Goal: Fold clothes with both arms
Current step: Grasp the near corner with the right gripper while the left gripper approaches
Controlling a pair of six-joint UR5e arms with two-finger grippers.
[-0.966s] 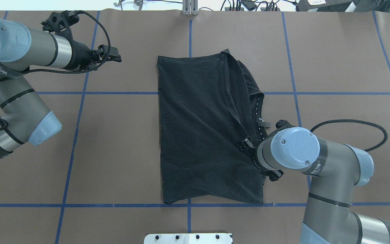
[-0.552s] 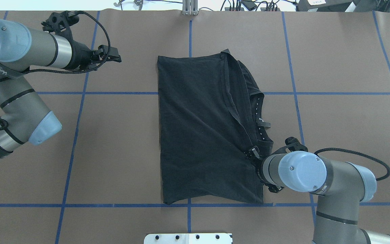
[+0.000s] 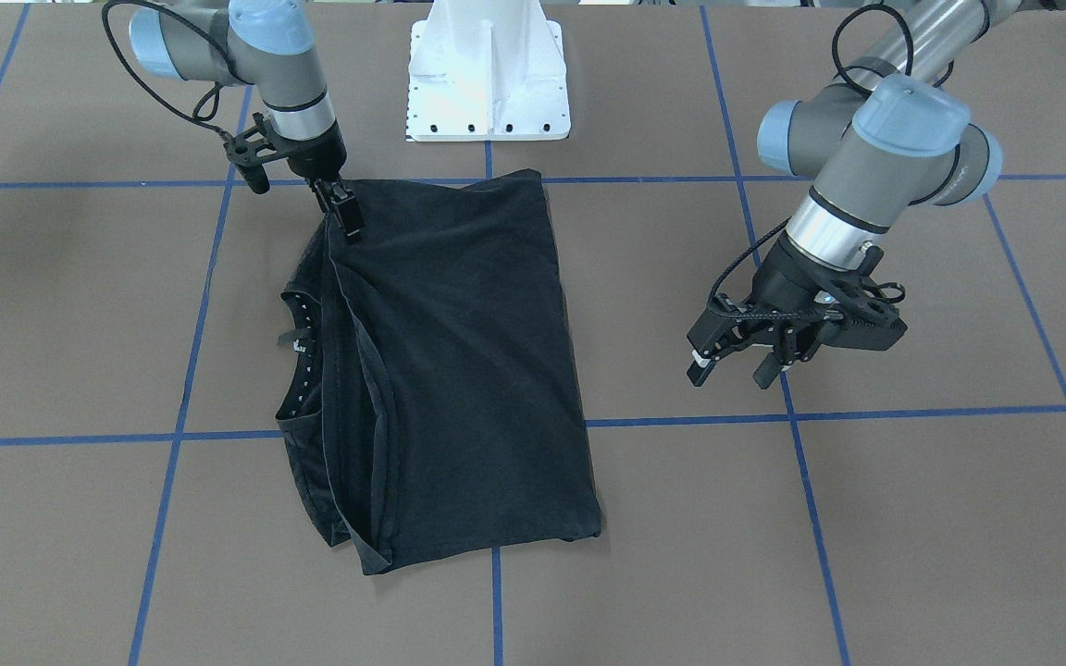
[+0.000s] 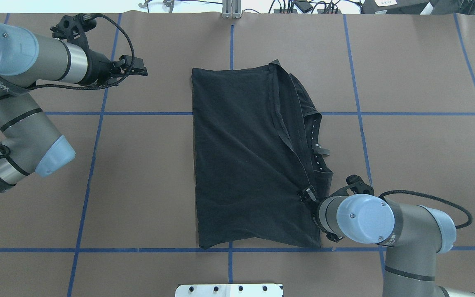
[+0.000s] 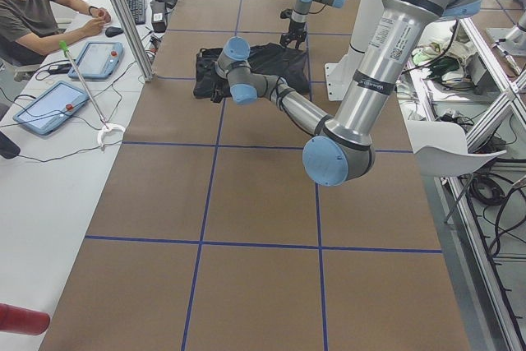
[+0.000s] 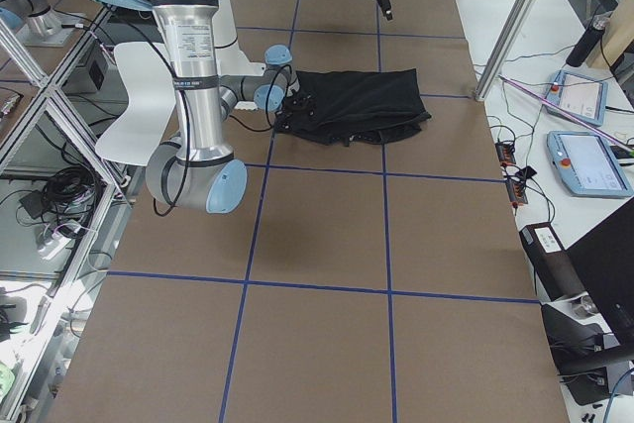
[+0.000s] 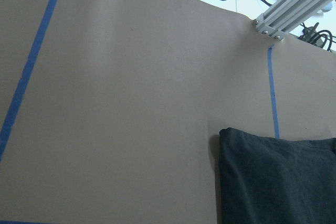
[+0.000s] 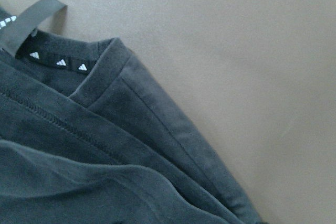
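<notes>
Item: black T-shirt (image 4: 241, 156), at centre of the brown table (image 4: 146, 173). Condition: part-folded into a long rectangle; the left edge was straight, the right side still loose with the collar exposed.
Right gripper (image 3: 345, 211): jaws apart, low at the folded-over layer near the shirt's near right corner.
Left gripper (image 3: 733, 367): jaws apart, idle, well apart from the shirt.
Outstanding: tidying the right side; the crosswise fold.

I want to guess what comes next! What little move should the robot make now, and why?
Probably the right gripper should settle and close on the T-shirt, at its near right edge. The left gripper hangs open over bare table, away from the cloth, while the right gripper is down at the shirt's right edge beside the collar. That side still needs tidying.
</notes>
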